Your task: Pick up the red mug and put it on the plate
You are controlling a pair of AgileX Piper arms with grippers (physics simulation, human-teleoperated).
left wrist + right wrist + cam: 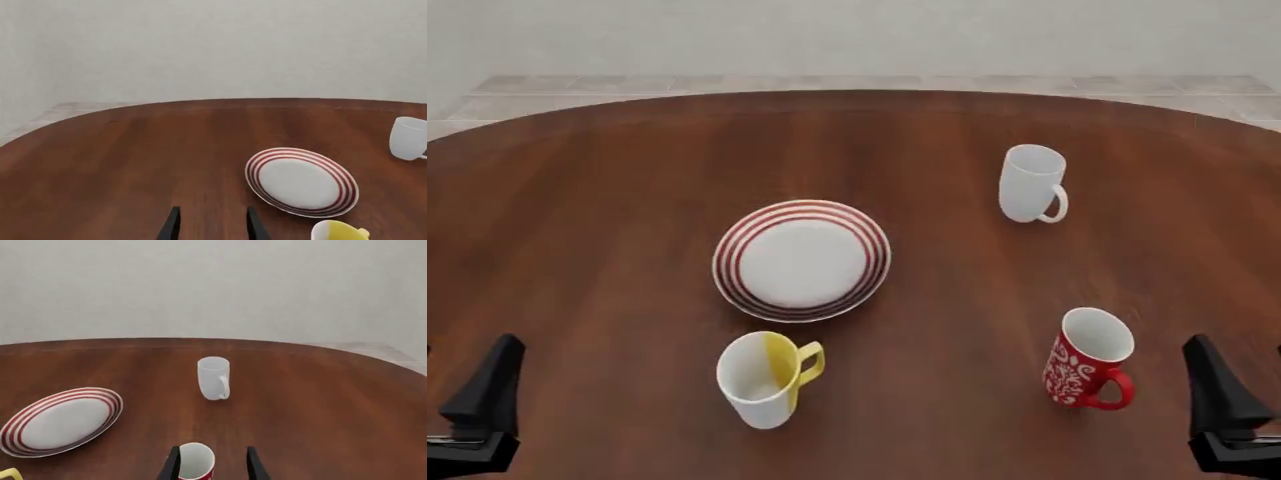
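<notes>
No readable text on any item. Nearest us, R gripper point(210, 465) w/ jaws spread, holding nothing; the red mug point(1086, 359) stands upright just ahead, mouth up, handle toward us. L gripper point(210, 226) likewise spread. Farther, we see the plate point(802, 260) mid-table point(601, 200), well left of the mug.

A plain white mug point(1030, 182) stands upright toward the far right of the brown wooden counter point(601, 230), handle facing near. A white-and-yellow mug point(765, 378) stands nearer, left of centre, handle pointing right.
</notes>
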